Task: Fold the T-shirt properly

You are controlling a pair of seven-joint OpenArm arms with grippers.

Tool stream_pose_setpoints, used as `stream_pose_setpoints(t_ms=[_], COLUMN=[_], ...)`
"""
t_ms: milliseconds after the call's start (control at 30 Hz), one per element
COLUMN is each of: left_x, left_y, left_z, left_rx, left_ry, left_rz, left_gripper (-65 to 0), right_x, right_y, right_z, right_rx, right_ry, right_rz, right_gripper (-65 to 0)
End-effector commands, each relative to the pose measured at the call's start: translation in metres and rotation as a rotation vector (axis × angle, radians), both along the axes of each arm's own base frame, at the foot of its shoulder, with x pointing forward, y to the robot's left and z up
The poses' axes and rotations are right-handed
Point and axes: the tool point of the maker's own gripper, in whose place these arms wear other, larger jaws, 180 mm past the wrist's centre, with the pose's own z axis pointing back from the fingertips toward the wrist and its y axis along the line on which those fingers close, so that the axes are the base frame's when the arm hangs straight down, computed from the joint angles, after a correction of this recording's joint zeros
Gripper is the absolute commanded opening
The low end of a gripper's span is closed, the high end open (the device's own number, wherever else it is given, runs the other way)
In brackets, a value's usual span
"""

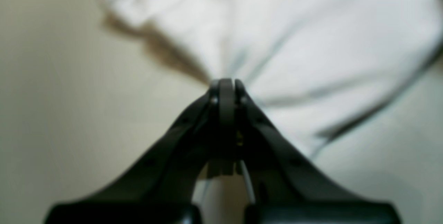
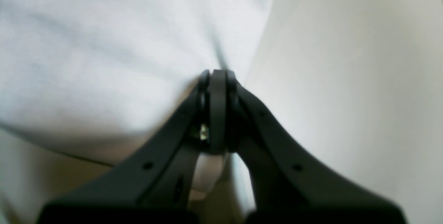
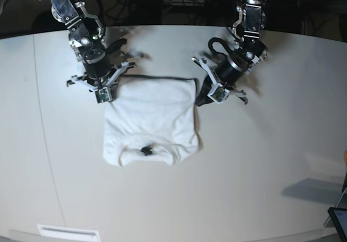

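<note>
T-shirt (image 3: pixel 150 120): white, plain side up, sleeves tucked under, collar toward the near edge of the pale counter (image 3: pixel 260 166).
Left claw (image 3: pixel 201 97): clamped on the far hem corner.
Right claw (image 3: pixel 108 95): clamped on the opposite hem corner.
Purpose, likely: hem held taut between both corners, ready to carry over toward the collar.

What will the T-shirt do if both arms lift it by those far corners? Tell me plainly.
The T-shirt looks soft and creased, so it would probably sag between the left gripper and right gripper. Both are shut on thin fabric; it seems light. The collar end would likely trail across the table.
</note>
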Motion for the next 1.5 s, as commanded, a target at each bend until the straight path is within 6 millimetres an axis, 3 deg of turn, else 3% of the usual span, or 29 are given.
stream_pose_setpoints(t_ms=[0, 167, 333, 433, 533, 667, 800, 967, 1200, 1467], left_x=[0.006, 0.016, 0.033, 0.047, 0.061, 0.078, 0.086, 0.094, 0.113, 0.133], left_y=[0.001, 0.012, 0.001, -0.007, -0.017, -0.033, -0.056, -0.079, -0.085, -0.091], left_z=[0.013, 0.036, 0.083, 0.099, 0.110, 0.108, 0.098, 0.091, 0.084, 0.060], left_rx=[-0.020, -0.010, -0.013, -0.005, -0.034, -0.095, -0.125, -0.136, -0.151, -0.181], left_ry=[-0.045, -0.113, -0.244, -0.262, -0.275, -0.262, -0.227, -0.201, -0.172, -0.100], left_rz=[0.007, 0.034, 0.009, 0.026, 0.043, 0.055, 0.018, -0.038, -0.037, -0.040], left_gripper=[-65.0, -65.0, -65.0, -65.0, -65.0, -65.0, -65.0, -65.0, -65.0, -65.0], right_x=[0.000, 0.007, 0.022, 0.034, 0.052, 0.070, 0.084, 0.096, 0.114, 0.134], right_y=[-0.009, -0.002, 0.009, 0.006, 0.009, 0.010, 0.010, 0.029, 0.026, 0.009], right_z=[-0.002, 0.020, 0.064, 0.079, 0.094, 0.102, 0.101, 0.093, 0.076, 0.050], right_rx=[-0.021, 0.006, 0.051, 0.053, 0.054, 0.054, 0.041, 0.052, 0.026, -0.024], right_ry=[0.016, -0.036, -0.129, -0.133, -0.175, -0.203, -0.206, -0.184, -0.148, -0.121], right_rz=[-0.021, -0.010, 0.006, -0.009, -0.002, -0.009, -0.005, 0.055, 0.042, 0.026], right_gripper=[-64.7, -64.7, -64.7, -64.7, -64.7, -64.7, -64.7, -64.7, -64.7, -64.7])
